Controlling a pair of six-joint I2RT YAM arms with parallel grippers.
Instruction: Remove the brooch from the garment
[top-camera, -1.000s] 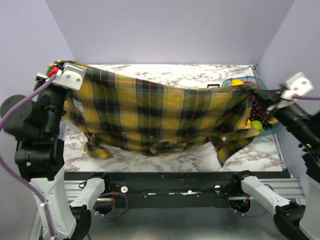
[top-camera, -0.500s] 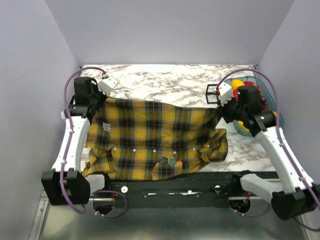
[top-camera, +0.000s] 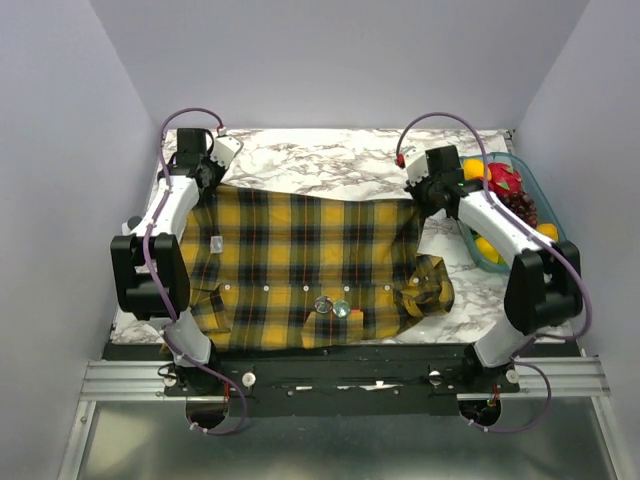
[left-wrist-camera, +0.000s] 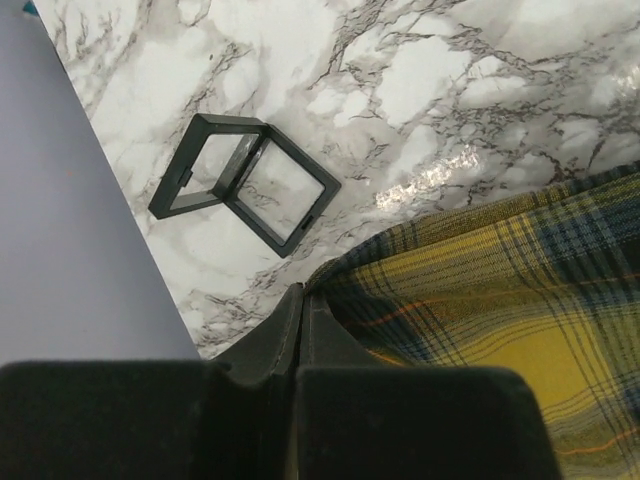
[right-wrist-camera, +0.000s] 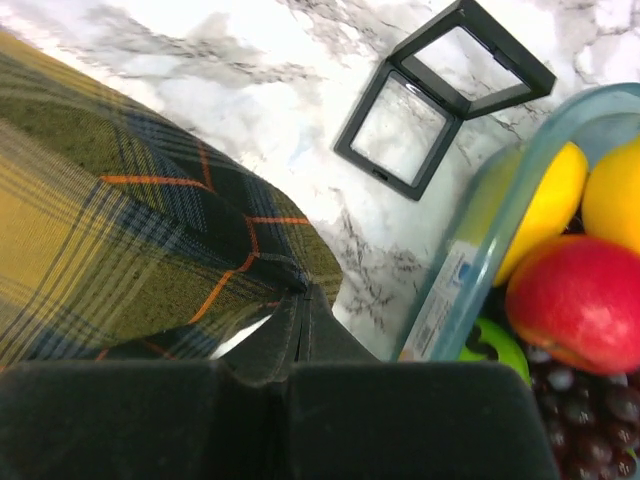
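1. Broadly, one marble table (top-camera: 330, 155) carries everything, and one garment (top-camera: 300, 260), a yellow and navy plaid shirt, lies with its near part on it and its far edge held up. We judge it soft, light and apt to lift with whatever is pulled off it.
2. One clear bin (right-wrist-camera: 480, 225) of fruit stands at the table's right edge.
3. We count two pincers: the left gripper (left-wrist-camera: 303, 300) is clamped on the shirt's far left corner, the right gripper (right-wrist-camera: 300, 300) on its far right corner.
4. One black square frame (left-wrist-camera: 245, 185) lies near the left gripper, a second frame (right-wrist-camera: 445, 95) near the right.
5. One brooch (top-camera: 343, 309), a small teal disc, sits by the near hem, with one shiny round piece (top-camera: 322, 304) just beside it. We judge the brooch rigid and slick, best pinched by its rim with the cloth held down.
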